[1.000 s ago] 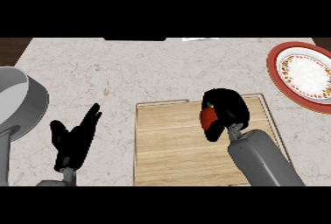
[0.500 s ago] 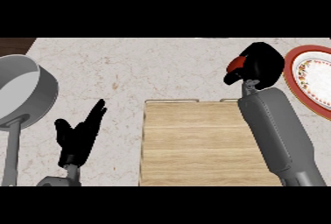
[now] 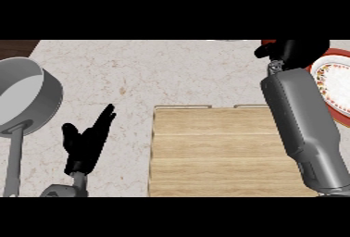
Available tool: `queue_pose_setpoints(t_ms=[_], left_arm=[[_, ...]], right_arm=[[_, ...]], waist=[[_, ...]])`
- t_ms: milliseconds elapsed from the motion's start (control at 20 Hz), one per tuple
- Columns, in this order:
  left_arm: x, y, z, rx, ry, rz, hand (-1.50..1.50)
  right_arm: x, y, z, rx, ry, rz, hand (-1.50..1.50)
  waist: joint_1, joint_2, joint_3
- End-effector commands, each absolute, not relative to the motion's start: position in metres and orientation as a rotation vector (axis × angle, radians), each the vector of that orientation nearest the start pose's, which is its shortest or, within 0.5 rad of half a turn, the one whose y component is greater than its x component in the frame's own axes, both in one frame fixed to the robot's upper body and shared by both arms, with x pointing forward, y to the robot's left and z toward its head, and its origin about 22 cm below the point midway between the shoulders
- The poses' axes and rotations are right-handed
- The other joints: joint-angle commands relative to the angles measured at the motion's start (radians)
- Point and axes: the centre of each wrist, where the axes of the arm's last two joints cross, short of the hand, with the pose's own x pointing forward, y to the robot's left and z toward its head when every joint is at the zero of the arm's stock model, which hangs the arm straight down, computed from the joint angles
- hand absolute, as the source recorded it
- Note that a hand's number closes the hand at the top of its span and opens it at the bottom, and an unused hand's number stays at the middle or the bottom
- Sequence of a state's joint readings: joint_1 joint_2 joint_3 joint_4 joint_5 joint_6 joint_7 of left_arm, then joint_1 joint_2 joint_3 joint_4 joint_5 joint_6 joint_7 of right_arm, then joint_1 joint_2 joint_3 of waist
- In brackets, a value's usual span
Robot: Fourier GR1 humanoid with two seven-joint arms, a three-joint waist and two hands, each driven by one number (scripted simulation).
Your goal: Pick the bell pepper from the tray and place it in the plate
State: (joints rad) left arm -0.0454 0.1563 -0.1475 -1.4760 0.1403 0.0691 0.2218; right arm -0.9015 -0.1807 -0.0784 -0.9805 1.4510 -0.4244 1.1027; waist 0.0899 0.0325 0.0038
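My right hand [image 3: 295, 49] is at the top right, just left of the plate, with its fingers curled round the red bell pepper [image 3: 267, 42]. Only a small red sliver of the pepper shows at the hand's left edge. The white plate [image 3: 336, 88] with a red patterned rim lies at the right edge, partly cut off by the view and by my right forearm. The wooden tray [image 3: 212, 152] lies in the lower middle with nothing on it. My left hand [image 3: 85, 144] rests open at the lower left, fingers up, beside the tray.
A grey pot [image 3: 24, 95] with a long handle [image 3: 12, 162] stands at the far left on the speckled counter [image 3: 157, 74]. My right forearm [image 3: 304, 125] crosses the tray's right side.
My right hand has carried the pepper up off the tray and rightward, to the plate's left edge. The left hand has stayed open in place.
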Motion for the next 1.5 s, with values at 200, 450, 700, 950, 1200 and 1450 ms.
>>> queue_pose_setpoints(t_ms=[200,450,700,950,1200,1450], left_arm=[[0.249,0.233,-0.008,-0.038,-1.236,-0.071,0.0],[0.241,0.233,-0.022,-0.006,-1.216,-0.054,0.0],[0.237,0.228,-0.025,-0.012,-1.209,-0.048,0.0],[0.234,0.242,-0.031,-0.033,-1.204,-0.028,0.0],[0.242,0.219,-0.029,-0.007,-1.204,-0.047,0.0],[0.24,0.247,-0.024,-0.023,-1.206,-0.045,0.0]], right_arm=[[0.432,-0.215,0.149,-1.62,-1.113,-0.518,1.5],[0.43,-0.254,0.108,-1.736,-1.028,-0.525,1.5],[0.416,-0.316,0.089,-1.863,-0.978,-0.587,1.5],[0.404,-0.353,0.065,-1.893,-0.948,-0.635,1.5],[0.401,-0.379,0.065,-1.892,-0.949,-0.631,1.5],[0.392,-0.419,0.08,-1.763,-0.732,-0.697,1.5]], waist=[[-0.019,-0.002,-0.001],[-0.037,-0.007,-0.003],[-0.047,-0.01,-0.002],[-0.045,-0.01,-0.001],[-0.057,-0.016,-0.001],[-0.047,-0.01,0.001]])
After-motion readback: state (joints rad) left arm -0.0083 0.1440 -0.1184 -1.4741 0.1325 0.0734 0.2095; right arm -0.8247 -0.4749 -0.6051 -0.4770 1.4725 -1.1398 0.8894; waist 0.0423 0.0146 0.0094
